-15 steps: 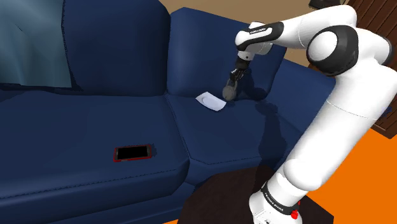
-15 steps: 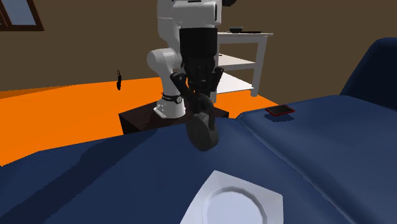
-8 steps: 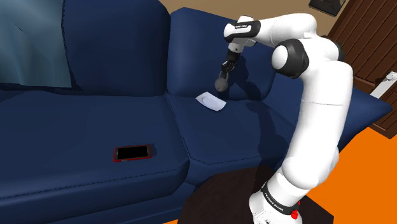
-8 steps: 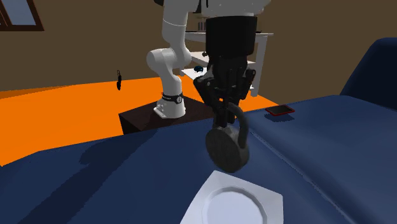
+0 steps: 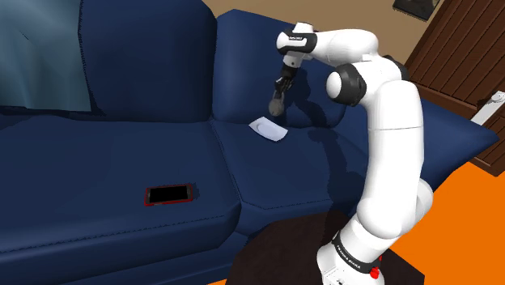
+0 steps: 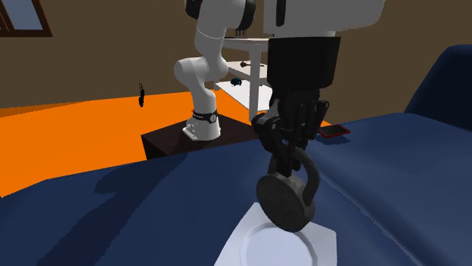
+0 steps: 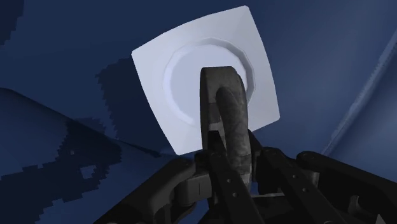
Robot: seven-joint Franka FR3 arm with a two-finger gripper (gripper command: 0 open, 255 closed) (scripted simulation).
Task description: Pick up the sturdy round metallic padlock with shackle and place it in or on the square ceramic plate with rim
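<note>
Second exterior view: the padlock (image 6: pixel 286 202) hangs across the plate (image 6: pixel 246 245), covering part of its far rim, while the bottom edge chops off its near side. From the shoulder view, the padlock's parts are too small to tell apart.

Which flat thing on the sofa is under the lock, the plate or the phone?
The white plate; the lock hangs over it. The black phone lies far off.

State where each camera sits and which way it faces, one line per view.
Shoulder view: beside the stand, looking down over the blue sofa; the white arm reaches up-left.
Second exterior view: low over the sofa, facing the arm; the pincer holds the padlock above the plate.
Wrist view: on the hand, looking along the pincer at the plate.
All three share padlock and plate.
</note>
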